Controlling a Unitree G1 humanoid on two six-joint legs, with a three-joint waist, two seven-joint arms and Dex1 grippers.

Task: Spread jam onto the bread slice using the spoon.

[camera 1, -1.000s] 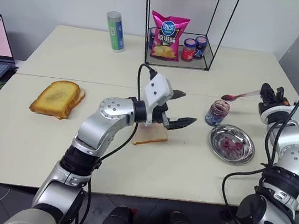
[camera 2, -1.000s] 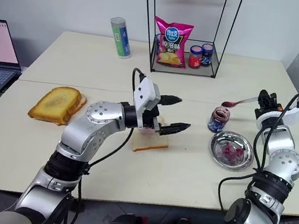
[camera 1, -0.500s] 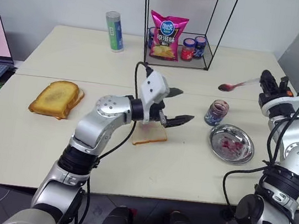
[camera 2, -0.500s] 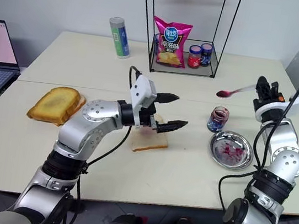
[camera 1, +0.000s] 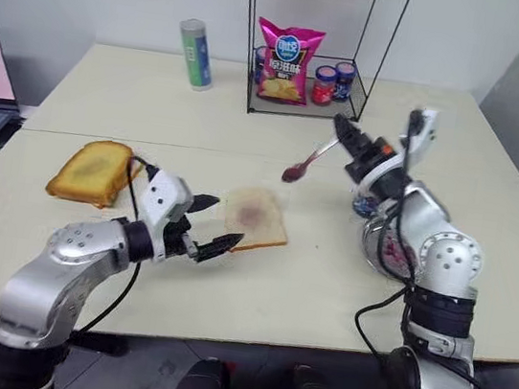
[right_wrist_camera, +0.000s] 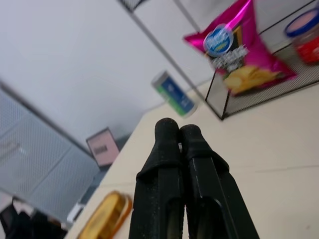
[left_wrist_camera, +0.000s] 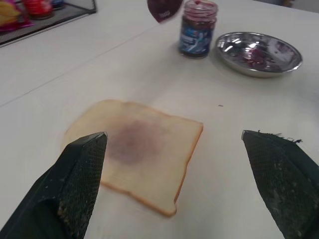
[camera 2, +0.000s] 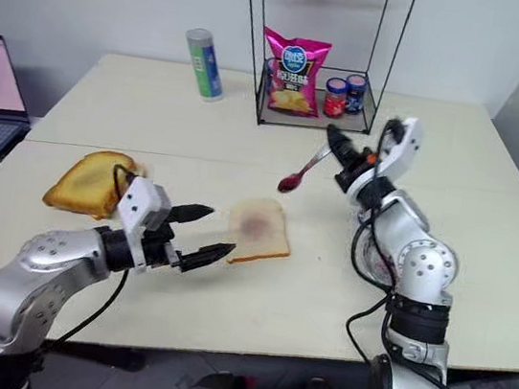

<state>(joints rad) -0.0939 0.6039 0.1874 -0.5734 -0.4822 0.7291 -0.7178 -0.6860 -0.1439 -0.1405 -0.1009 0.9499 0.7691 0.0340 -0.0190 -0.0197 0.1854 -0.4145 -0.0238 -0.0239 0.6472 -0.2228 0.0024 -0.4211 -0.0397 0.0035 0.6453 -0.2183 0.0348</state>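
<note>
Pale tabletop (camera 1: 323,291) carrying bread slice (camera 1: 254,219) centrally; spoon (camera 1: 310,160) with jam (camera 1: 291,173) clamped in right pincer (camera 1: 350,136) at two o'clock, poised for spreading; left pincer (camera 1: 215,224) gaping at eight o'clock

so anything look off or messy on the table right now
Nothing spilled or damaged. The bread slice has a purple stain in its centre, and the steel dish holds red jam smears. The jam jar stands open, upright.

Toast (camera 1: 93,171) far left; chip bag (camera 1: 284,61) inside wire rack (camera 1: 305,41); steel dish (left_wrist_camera: 259,53).
</note>
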